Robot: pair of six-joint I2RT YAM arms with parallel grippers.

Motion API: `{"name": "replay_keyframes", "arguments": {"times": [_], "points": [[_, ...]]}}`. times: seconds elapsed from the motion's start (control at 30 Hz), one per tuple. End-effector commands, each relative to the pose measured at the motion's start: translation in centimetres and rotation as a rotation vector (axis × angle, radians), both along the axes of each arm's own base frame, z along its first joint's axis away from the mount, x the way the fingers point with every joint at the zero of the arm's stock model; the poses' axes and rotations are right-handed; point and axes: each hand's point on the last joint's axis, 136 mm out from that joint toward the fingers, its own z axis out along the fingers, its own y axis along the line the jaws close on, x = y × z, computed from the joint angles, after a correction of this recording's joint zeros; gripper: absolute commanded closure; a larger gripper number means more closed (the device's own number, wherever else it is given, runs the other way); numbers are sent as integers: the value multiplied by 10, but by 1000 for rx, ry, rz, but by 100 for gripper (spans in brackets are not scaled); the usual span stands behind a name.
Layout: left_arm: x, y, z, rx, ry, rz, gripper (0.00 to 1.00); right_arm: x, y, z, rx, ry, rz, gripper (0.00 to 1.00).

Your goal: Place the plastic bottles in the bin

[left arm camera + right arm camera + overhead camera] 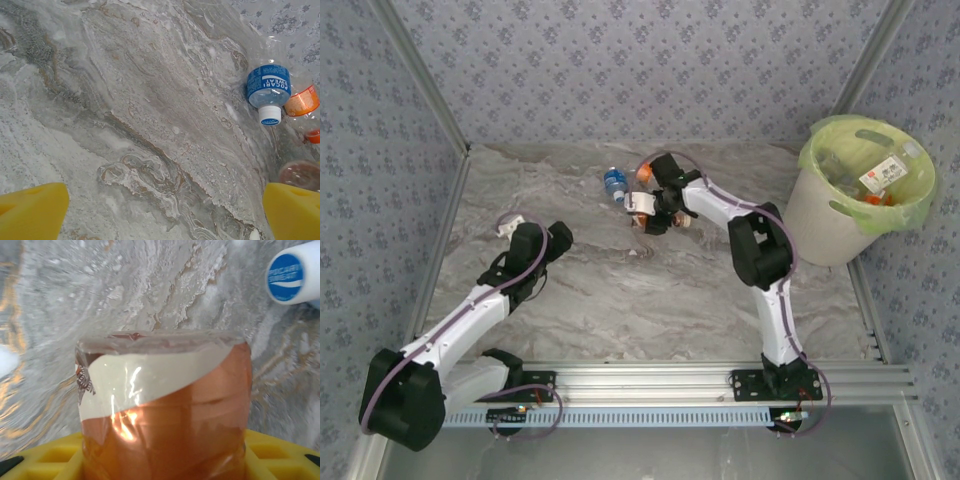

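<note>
Right pincer [658, 212], top view: I logged it past the table's middle toward 12 o'clock, jaws drawn in on an orange-labelled bottle [640, 205] that lay on the marbled table [620, 300]. A blue-labelled bottle [614, 184] lay just beside it at 10 o'clock. A small orange piece [645, 175] sat near 12 o'clock of the pincer; I could not tell whether it was a cap or another bottle. The bin [810, 215] stood at the table's 2 o'clock corner, lined with a green bag [920, 190] and with several discarded bottles [880, 178] inside. The left pincer [545, 238] hung at 9 o'clock of the table, well apart from everything loose.

Left wrist view: both yellow fingertips [32, 212] showed at 7 and 5 o'clock, spread wide with bare marble between them. The blue-labelled bottle lay at 2 o'clock, white cap toward the camera. Orange and reddish plastic sat just beside it, at the 3 o'clock edge.

Right wrist view: the orange-labelled bottle stood dead centre, seated between the yellow pads [45, 455], which met it on both sides. The blue bottle's cap sat at 1 o'clock.
</note>
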Motion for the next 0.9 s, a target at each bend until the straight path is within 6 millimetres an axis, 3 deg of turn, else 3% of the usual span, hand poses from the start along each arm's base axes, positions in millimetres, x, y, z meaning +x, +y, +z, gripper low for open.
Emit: {"name": "replay_keyframes", "arguments": {"times": [0.0,0.23,0.43,0.63,0.87], "points": [[6,-3,4,-11,-25,-18,1,-1,-2,63,114,-105,-45,56],[16,-24,4,-44,-19,-108,1,-28,-36,141,292,-209,-183,57],[29,-36,1,-63,-11,-137,1,-40,-100,223,546,-318,-442,61],[44,-52,3,-92,-2,-181,1,-51,-187,298,709,-443,-743,61],[54,-68,5,-180,-8,-204,1,-59,-332,355,785,-615,-1263,60]]}}
